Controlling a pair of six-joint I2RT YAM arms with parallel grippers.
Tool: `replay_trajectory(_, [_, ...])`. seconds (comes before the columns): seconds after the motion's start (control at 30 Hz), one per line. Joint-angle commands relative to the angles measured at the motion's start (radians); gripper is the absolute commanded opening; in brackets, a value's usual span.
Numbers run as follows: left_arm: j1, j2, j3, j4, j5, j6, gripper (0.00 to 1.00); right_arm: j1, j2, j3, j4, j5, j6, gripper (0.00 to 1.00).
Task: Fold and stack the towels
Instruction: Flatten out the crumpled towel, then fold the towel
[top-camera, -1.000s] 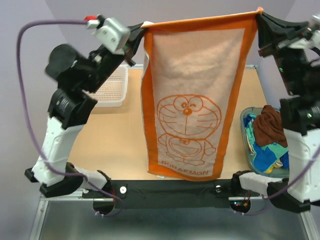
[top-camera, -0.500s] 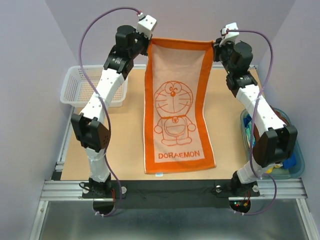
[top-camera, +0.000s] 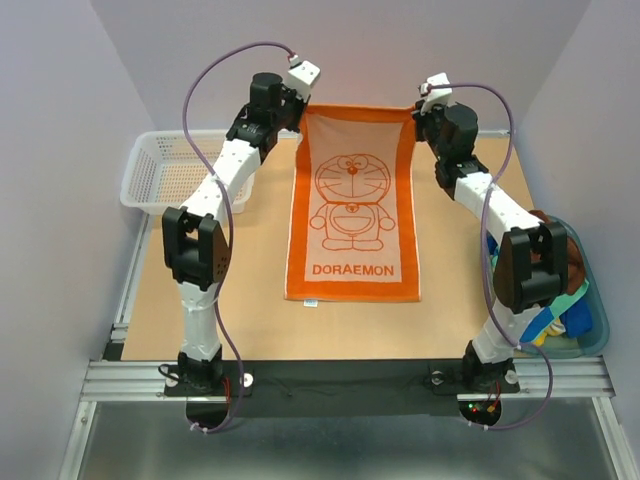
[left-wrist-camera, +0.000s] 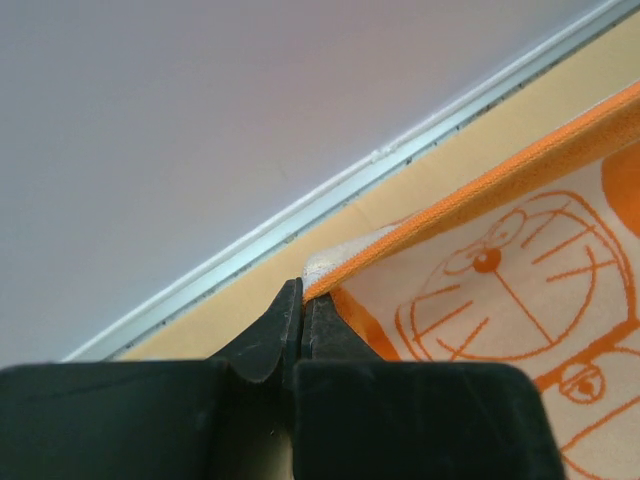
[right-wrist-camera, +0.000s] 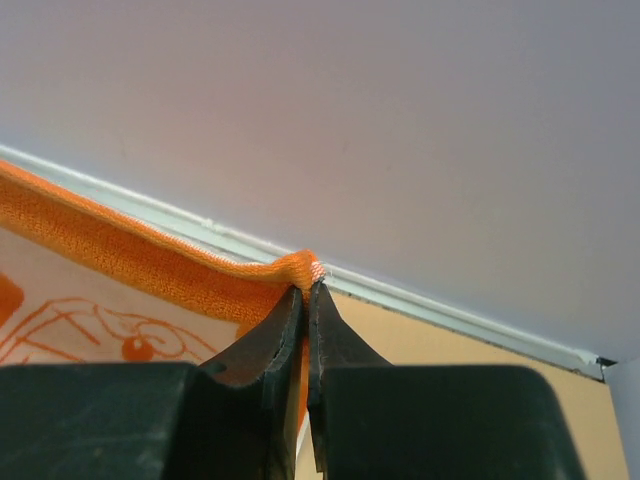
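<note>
The orange Doraemon towel (top-camera: 352, 205) lies with its near part on the middle of the worktop (top-camera: 250, 320) and its far end held up in the air, running from 12 o'clock towards 6 o'clock. Its printed side faces up: a pale panel inside an orange border, with the cartoon figure and the word DORAEMON readable from the near side. The near hem lies flat and square, and a small white label (top-camera: 312, 302) pokes out at its left end.

Both arms reach to the far edge. The left claw (top-camera: 303, 108) is clenched on the towel's far left corner at about 11 o'clock. In the left wrist view its two black fingers are pressed together with the orange hem pinched between the tips. The right claw (top-camera: 415, 110) is clenched on the far right corner at about 1 o'clock, and its wrist view shows a little bunch of orange pile nipped at the fingertips. The far hem runs straight between the two claws. That edge is held up well clear of the worktop.

A white mesh basket (top-camera: 128, 180) sits at the worktop's left edge, around 10 o'clock, well apart from the towel. A blue-green tub (top-camera: 598, 335) stands at 4 o'clock behind the right arm, holding a dark brown towel (top-camera: 573, 258) on top of rumpled blue and green cloths (top-camera: 568, 320).
</note>
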Motion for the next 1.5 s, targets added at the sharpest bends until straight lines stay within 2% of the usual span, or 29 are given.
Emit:
replay_trajectory(0.0, [0.017,-0.082,-0.071,0.022,0.007,0.051,0.00,-0.015,-0.033,-0.053,0.043,0.011,-0.017,0.01])
replay_trajectory(0.17, [0.017,-0.129,-0.113,-0.108,0.075,0.103,0.00,-0.015,-0.085,-0.147,-0.053,0.011,0.006,0.01])
replay_trajectory(0.43, [0.003,-0.209,-0.154,-0.308,0.102,0.145,0.00,-0.015,-0.244,-0.257,-0.153,0.045,0.027,0.01])
replay_trajectory(0.73, [-0.041,-0.273,-0.359,-0.386,0.056,0.021,0.00,-0.015,-0.339,-0.354,-0.313,0.023,0.183,0.00])
replay_trajectory(0.87, [-0.058,-0.306,-0.439,-0.399,-0.023,-0.013,0.00,-0.015,-0.399,-0.404,-0.383,0.011,0.256,0.01])
replay_trajectory(0.93, [-0.060,-0.326,-0.464,-0.385,-0.026,-0.018,0.00,-0.015,-0.415,-0.421,-0.399,0.011,0.315,0.00])
replay_trajectory(1.2, [-0.095,-0.442,-0.510,-0.379,-0.042,0.019,0.00,-0.016,-0.482,-0.452,-0.483,0.052,0.343,0.01])
replay_trajectory(1.47, [-0.113,-0.540,-0.605,-0.380,-0.056,0.019,0.00,-0.015,-0.569,-0.483,-0.531,0.011,0.411,0.00])
